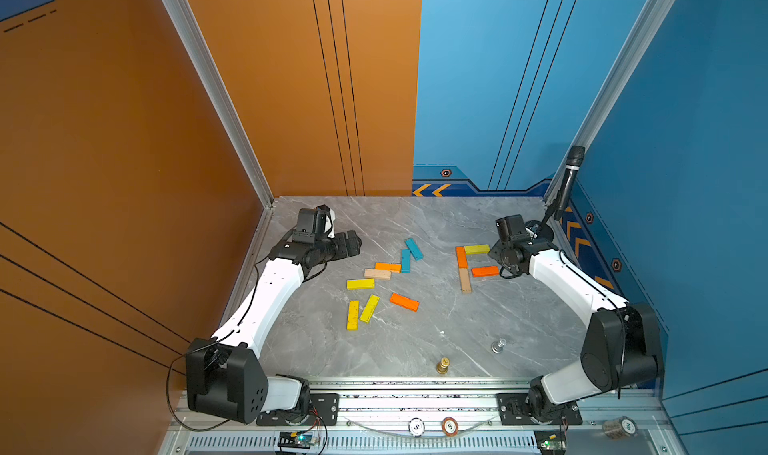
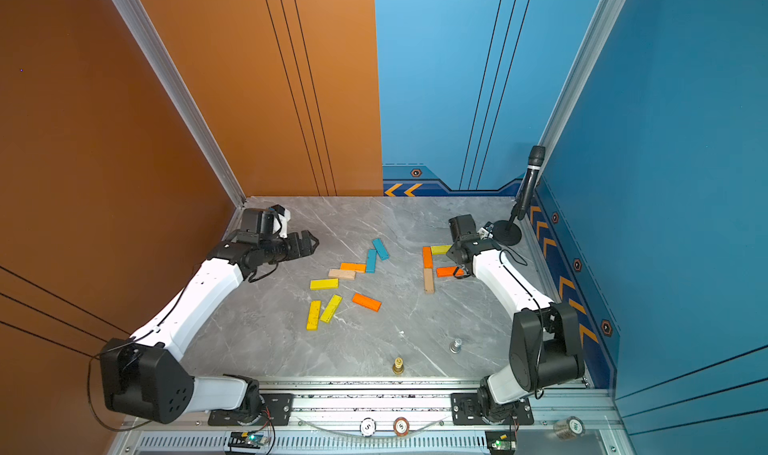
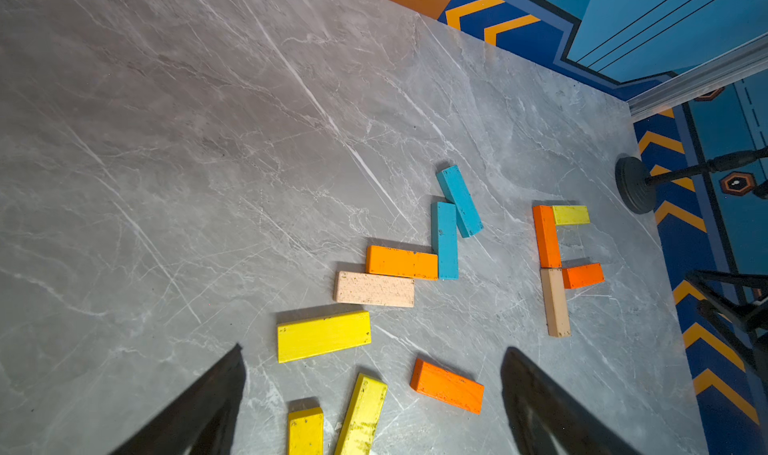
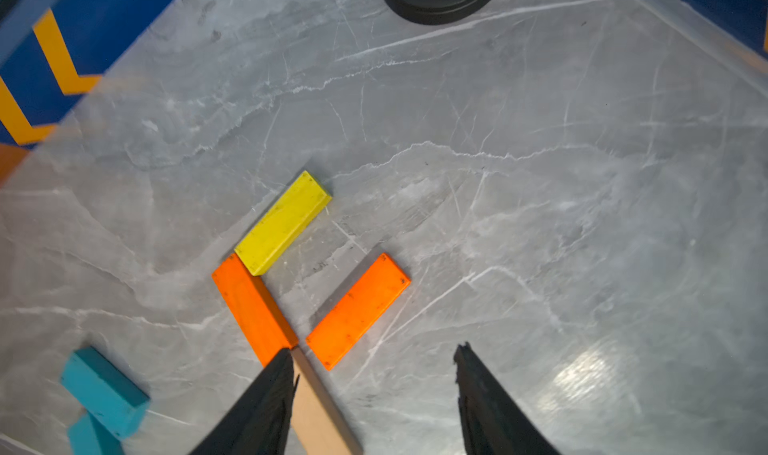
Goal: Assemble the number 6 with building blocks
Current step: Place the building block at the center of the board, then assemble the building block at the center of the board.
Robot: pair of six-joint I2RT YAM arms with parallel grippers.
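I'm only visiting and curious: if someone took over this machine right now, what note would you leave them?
Left gripper: open, empty, hovering beside the loose planks.
Right gripper: open, empty, above the started 6.
Done: yellow top plank, orange plank and tan plank as the spine, and orange middle bar, all flat on the table.
Left: close the lower loop, probably with a bottom bar and a right side.
Spare: eight loose planks mid-table.
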